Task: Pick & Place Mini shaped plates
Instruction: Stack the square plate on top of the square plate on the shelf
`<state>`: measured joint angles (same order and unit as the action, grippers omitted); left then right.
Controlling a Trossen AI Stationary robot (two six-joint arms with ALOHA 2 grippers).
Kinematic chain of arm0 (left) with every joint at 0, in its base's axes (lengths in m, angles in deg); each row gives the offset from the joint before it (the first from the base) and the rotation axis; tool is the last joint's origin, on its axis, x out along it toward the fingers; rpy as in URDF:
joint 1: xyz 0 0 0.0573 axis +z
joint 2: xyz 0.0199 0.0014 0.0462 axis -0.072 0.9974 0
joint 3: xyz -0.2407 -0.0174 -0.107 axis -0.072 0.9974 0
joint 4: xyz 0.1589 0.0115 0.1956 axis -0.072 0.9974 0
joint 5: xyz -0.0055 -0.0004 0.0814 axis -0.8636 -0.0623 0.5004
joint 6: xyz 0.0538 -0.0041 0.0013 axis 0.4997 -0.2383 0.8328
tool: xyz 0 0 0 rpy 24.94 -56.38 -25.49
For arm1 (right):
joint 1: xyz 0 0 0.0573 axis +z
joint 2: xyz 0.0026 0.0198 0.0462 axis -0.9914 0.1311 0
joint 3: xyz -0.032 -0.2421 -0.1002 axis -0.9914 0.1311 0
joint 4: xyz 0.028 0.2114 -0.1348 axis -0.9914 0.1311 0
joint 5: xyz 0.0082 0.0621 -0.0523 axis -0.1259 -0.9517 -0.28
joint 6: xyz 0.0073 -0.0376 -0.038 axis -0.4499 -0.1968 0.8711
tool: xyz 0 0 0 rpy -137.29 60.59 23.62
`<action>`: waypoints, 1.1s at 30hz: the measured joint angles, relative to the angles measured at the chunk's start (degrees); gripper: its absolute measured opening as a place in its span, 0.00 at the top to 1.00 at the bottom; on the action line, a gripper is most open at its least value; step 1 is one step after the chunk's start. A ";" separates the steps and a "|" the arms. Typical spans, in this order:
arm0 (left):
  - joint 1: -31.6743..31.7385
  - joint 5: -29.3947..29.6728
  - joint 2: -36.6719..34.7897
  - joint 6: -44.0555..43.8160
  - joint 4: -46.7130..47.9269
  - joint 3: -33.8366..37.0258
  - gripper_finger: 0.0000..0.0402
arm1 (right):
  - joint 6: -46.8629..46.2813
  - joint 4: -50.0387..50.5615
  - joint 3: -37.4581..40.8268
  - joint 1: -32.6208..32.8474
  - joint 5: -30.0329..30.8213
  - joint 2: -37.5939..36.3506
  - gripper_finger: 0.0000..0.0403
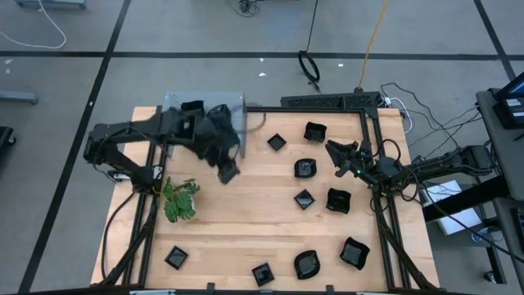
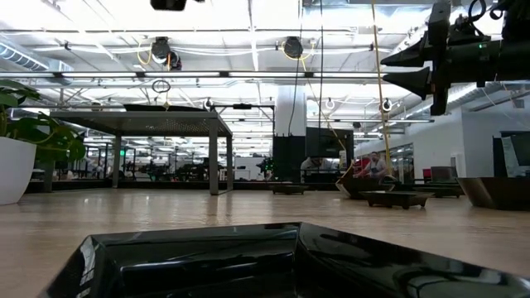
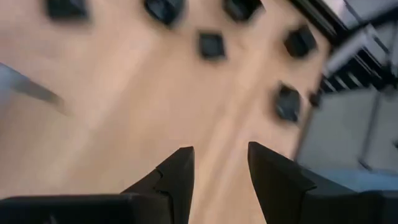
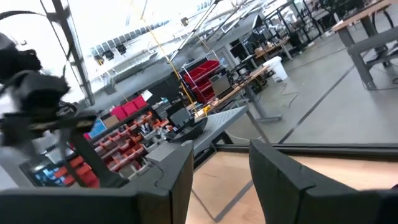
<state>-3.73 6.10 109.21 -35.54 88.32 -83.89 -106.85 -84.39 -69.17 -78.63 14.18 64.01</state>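
Observation:
Several glossy black mini plates lie flat on the wooden table, mostly on its right half: near the far edge (image 1: pixel 277 142) (image 1: pixel 314 131), mid-table (image 1: pixel 304 168) (image 1: pixel 304 199) (image 1: pixel 338 200), and along the near edge (image 1: pixel 176 258) (image 1: pixel 262 273) (image 1: pixel 307 263) (image 1: pixel 354 253). One plate (image 2: pixel 248 261) fills the foreground of the low view. My left gripper (image 1: pixel 228 168) (image 3: pixel 221 165) is open and empty above bare wood, left of the middle plates. My right gripper (image 1: pixel 332 152) (image 2: pixel 414 70) (image 4: pixel 221 162) is open and empty, raised high and pointing level toward the table's left.
A green leafy plant (image 1: pixel 180 199) (image 2: pixel 33 132) stands in a white pot on the left side. The grey perforated shelf (image 1: pixel 205 102) (image 2: pixel 166 116) sits at the far left corner, partly under my left arm. Bare wood (image 1: pixel 246 221) lies between the plant and the plates.

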 joint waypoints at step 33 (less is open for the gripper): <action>-52.31 5.07 14.35 -70.40 22.15 0.10 0.62 | 0.01 -0.87 0.00 0.02 -0.09 0.00 0.64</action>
<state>-56.04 11.18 123.56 -105.95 110.47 -83.79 -106.84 -85.27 -69.17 -78.61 14.09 64.00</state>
